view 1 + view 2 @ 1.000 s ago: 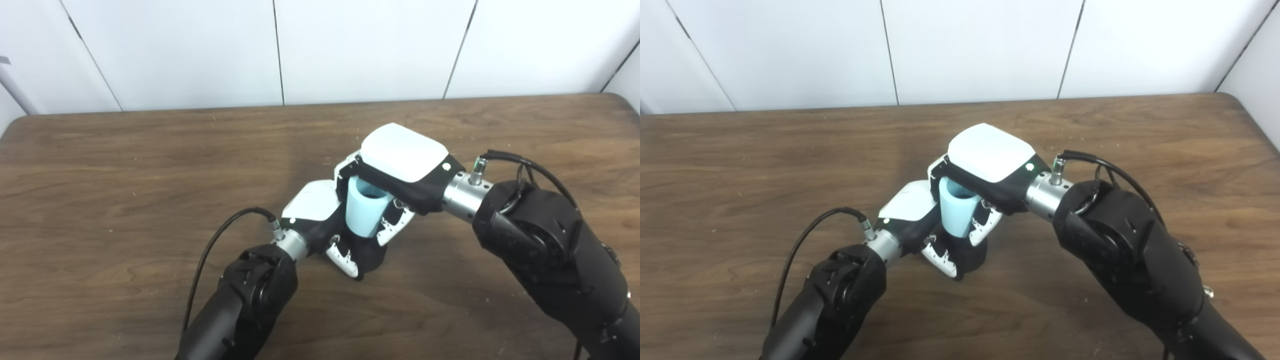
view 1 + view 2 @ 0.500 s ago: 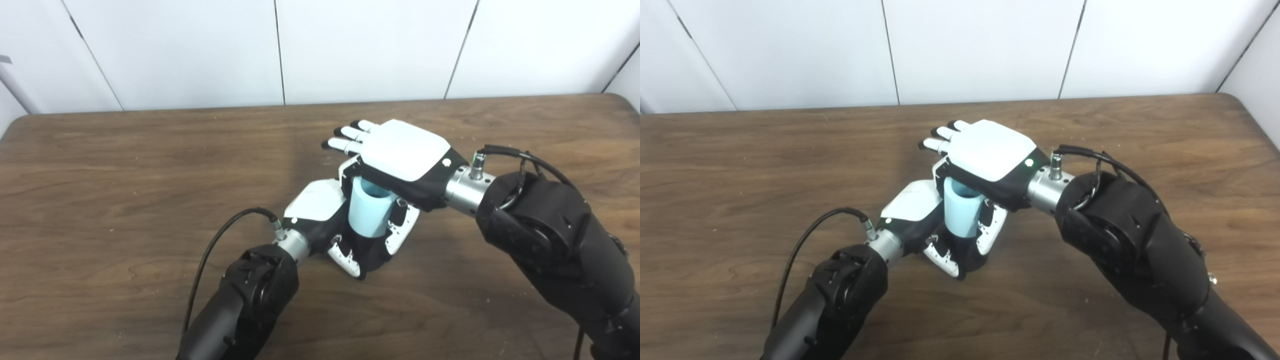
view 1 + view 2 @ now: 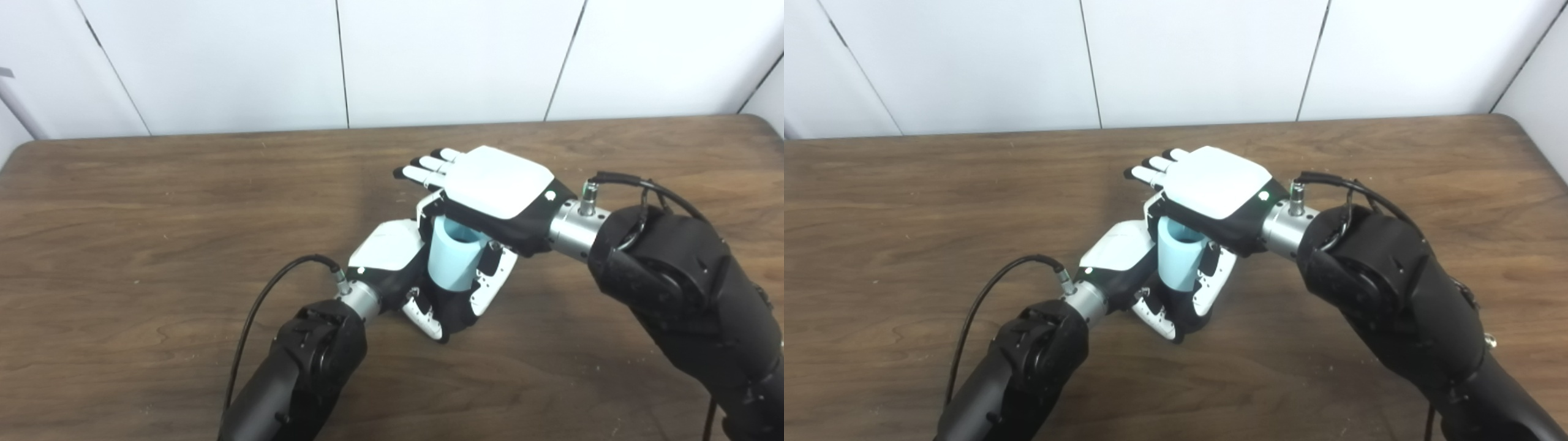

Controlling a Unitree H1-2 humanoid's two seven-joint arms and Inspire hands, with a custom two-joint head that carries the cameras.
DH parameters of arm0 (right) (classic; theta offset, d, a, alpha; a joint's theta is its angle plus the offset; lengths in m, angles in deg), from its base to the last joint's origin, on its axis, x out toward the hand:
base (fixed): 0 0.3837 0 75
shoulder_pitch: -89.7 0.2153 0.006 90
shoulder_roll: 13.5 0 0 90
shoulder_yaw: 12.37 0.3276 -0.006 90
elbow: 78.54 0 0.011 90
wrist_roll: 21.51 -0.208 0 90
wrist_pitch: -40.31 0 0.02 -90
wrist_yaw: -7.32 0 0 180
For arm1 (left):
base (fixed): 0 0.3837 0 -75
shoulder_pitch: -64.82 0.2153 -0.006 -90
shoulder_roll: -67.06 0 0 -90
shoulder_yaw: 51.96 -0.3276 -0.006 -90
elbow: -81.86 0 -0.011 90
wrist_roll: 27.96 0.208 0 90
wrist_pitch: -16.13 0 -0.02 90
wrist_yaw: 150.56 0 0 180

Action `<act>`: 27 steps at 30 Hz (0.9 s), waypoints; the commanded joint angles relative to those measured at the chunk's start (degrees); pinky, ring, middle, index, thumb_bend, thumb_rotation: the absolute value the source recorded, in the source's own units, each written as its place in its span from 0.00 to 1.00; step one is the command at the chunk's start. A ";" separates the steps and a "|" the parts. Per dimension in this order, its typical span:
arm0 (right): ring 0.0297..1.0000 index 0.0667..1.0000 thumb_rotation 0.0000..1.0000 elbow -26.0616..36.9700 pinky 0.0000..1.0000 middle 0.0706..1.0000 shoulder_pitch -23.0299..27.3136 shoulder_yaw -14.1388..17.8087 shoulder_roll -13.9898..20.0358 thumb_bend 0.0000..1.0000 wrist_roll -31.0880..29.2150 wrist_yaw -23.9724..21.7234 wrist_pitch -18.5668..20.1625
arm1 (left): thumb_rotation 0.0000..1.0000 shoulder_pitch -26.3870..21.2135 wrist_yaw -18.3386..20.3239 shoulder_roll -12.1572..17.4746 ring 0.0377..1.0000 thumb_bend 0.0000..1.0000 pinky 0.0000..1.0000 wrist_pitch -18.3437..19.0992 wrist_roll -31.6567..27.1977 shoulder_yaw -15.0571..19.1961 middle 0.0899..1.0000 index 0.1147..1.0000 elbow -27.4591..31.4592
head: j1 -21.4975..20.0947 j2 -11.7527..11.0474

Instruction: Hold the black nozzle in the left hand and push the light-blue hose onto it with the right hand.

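Above the light-blue hose [image 3: 452, 264] (upright, on the black nozzle gripped by left hand [image 3: 392, 257]), right hand [image 3: 493, 190], fingers [image 3: 429, 168] spread.

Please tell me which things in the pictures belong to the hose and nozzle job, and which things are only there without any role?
For the job:
- hose, light blue, standing upright
- nozzle, black, under the hose
- left robot hand, shut on the nozzle
- right robot hand, open above the hose

Only there:
- table
- wall panels
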 commanded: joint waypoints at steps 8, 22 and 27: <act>1.00 0.92 0.41 5.53 0.96 0.99 3.89 5.11 -1.84 1.00 -1.26 -4.94 5.24 | 0.00 1.86 2.71 0.35 0.67 0.52 1.00 0.20 -0.35 -2.04 0.49 0.37 -4.41 | -0.09 -0.08; 0.98 0.88 0.41 9.59 0.95 0.96 8.54 8.30 -2.44 1.00 -1.22 -11.34 8.81 | 0.00 1.50 2.40 0.25 0.70 0.52 1.00 0.07 -0.22 -2.16 0.49 0.37 -4.83 | 0.04 -0.31; 0.96 0.87 0.41 8.59 0.94 0.95 8.58 8.25 -2.71 1.00 -1.25 -10.39 8.53 | 0.00 1.50 2.36 0.05 0.70 0.52 1.00 0.26 -0.45 -2.02 0.49 0.37 -4.80 | 0.32 -0.33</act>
